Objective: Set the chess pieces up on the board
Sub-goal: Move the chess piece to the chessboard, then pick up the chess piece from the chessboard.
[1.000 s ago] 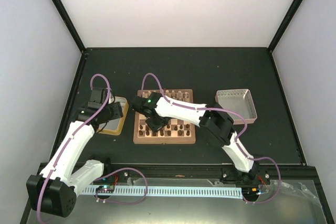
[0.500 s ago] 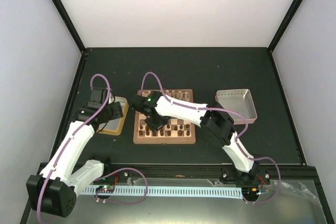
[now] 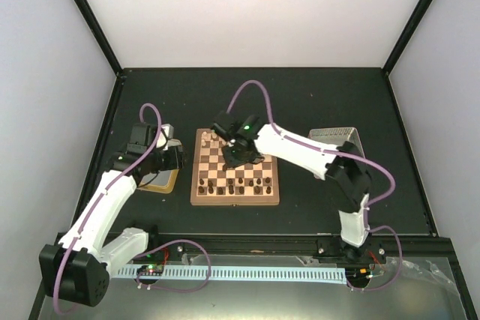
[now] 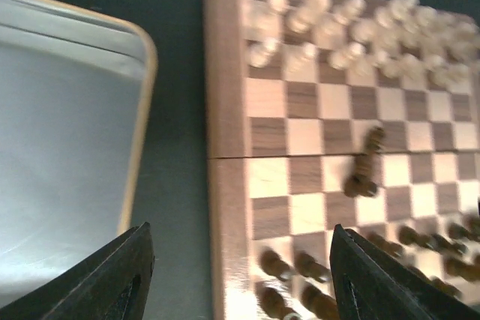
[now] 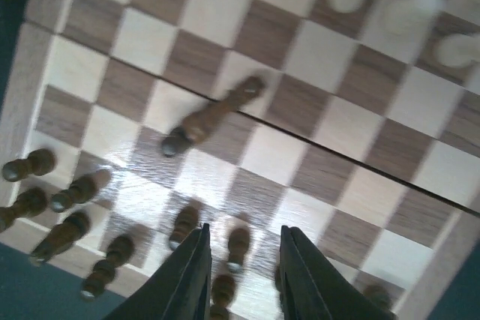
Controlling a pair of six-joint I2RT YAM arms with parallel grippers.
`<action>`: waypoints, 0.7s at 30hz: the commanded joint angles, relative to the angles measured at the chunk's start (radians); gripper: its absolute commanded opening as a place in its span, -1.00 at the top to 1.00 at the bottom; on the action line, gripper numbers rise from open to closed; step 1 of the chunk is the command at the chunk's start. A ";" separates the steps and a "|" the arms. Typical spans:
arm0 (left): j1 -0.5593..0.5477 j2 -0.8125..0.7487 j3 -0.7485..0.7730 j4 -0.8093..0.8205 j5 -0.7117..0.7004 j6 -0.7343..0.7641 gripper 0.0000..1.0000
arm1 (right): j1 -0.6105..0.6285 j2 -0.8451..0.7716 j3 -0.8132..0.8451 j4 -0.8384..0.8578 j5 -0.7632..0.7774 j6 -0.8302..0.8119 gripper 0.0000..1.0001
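One dark piece (image 5: 212,116) lies on its side in the middle of the board (image 3: 234,200). Other dark pieces (image 5: 67,207) stand near, pale ones (image 4: 352,28) far. The left gripper (image 4: 240,260) has jaws wide apart. The right gripper (image 5: 244,249) has jaws a little apart. Both are empty.

Rows of chess pieces (image 5: 71,194) stand along the near and far edges of the board (image 3: 235,168), a toppled piece (image 5: 210,116) lies near its middle, a tray (image 4: 67,133) sits left of it and a box (image 3: 336,135) sits right.
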 commanded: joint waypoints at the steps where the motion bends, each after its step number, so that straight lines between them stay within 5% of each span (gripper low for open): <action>1: -0.037 0.051 -0.002 0.092 0.247 0.103 -0.33 | -0.079 -0.128 -0.187 0.200 -0.045 0.095 0.47; 10: -0.313 0.346 0.134 0.079 0.073 0.045 -0.08 | -0.171 -0.240 -0.406 0.371 -0.115 0.129 0.47; 21: -0.382 0.558 0.225 0.103 0.036 -0.045 0.03 | -0.206 -0.261 -0.493 0.440 -0.152 0.138 0.49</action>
